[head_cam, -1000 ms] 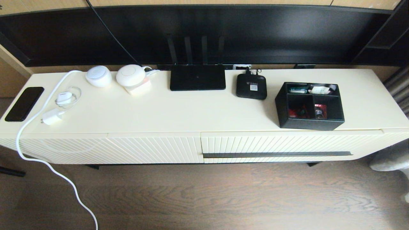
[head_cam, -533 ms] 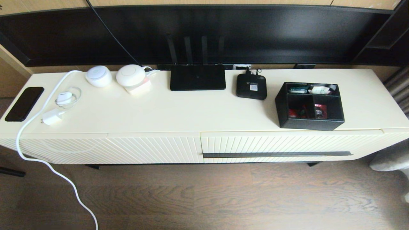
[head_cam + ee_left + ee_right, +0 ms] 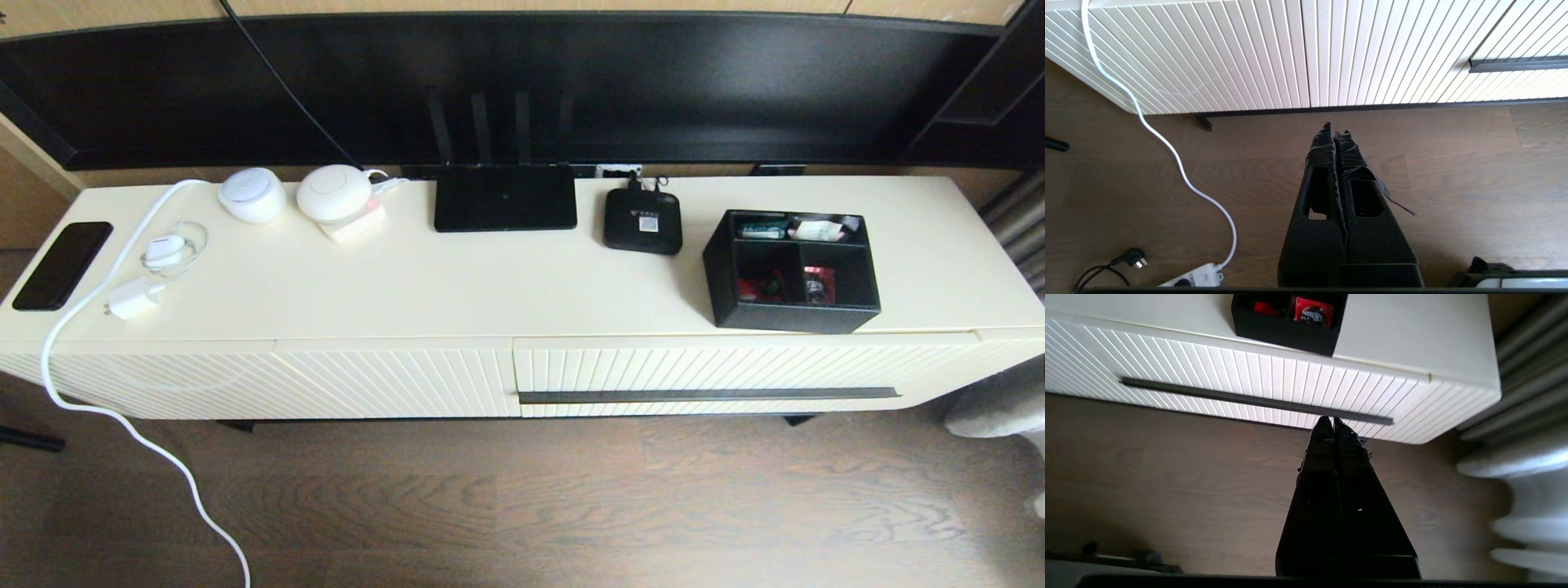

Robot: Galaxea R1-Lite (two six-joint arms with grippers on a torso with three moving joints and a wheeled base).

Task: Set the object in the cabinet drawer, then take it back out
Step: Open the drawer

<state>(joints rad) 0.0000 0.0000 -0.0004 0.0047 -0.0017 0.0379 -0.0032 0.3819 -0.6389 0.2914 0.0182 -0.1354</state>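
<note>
Box [image 3: 792, 271]: rigid, light, loose contents; I'd grip a wall. Above shut drawer [image 3: 718, 380]. Both pincers [image 3: 1336, 130] [image 3: 1329, 419] closed, empty

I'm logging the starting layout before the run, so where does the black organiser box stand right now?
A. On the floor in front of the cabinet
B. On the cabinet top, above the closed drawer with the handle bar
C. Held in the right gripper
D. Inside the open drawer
B: the organiser box stands on the cabinet top, near its front edge, above the closed drawer with its handle bar.
</note>
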